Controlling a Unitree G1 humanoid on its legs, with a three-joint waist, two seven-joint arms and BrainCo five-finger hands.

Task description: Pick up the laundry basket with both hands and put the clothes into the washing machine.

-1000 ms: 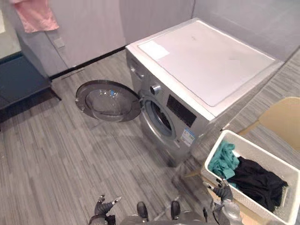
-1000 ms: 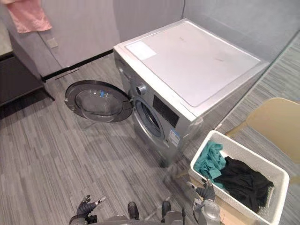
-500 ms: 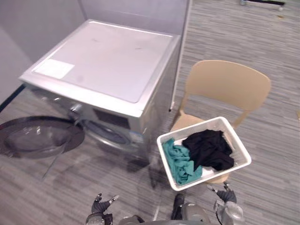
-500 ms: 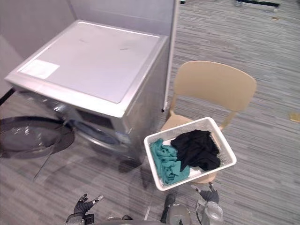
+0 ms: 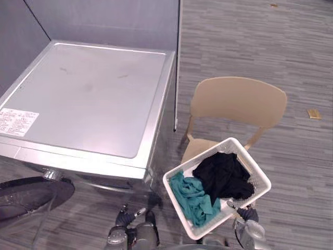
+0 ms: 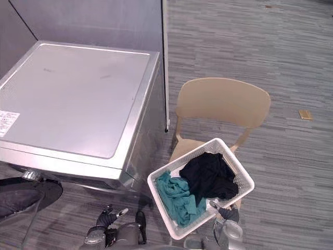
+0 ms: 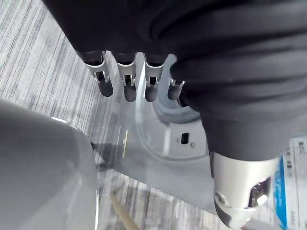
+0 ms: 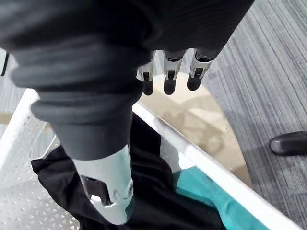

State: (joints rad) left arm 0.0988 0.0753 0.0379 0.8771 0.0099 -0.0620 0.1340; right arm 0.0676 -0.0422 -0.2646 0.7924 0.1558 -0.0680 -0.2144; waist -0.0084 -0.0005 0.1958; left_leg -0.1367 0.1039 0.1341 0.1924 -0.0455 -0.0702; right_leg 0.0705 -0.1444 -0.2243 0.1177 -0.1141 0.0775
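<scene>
— Where does the laundry basket (image 5: 255,172) sit?

— The white laundry basket rests on the seat of the beige chair (image 5: 237,101), in the lower right of the head views, just right of the washing machine (image 5: 86,96).

— Which way does it run?

— Its long axis lies on a diagonal, from lower left to upper right. One short end points toward the bottom edge of the frame, the other toward the chair's backrest. A teal garment (image 5: 195,195) fills the lower-left end and a black garment (image 5: 223,174) the upper-right end.

— And the machine?

— Its flat top takes the left half of the frame. Its round door (image 5: 31,195) hangs open at the lower left, over the grey floor (image 5: 250,41).

— The hands?

— The right hand (image 5: 248,214) sits just beside the basket's lower-right rim. In its wrist view the fingers (image 8: 165,84) are relaxed and straight, reaching past the rim over the chair seat, grasping nothing. Whether it touches the rim cannot be told. The left hand (image 5: 127,217) shows at the bottom edge, left of the basket and apart from it, in front of the machine. Its fingers (image 7: 129,86) are also loose and hold nothing.
</scene>
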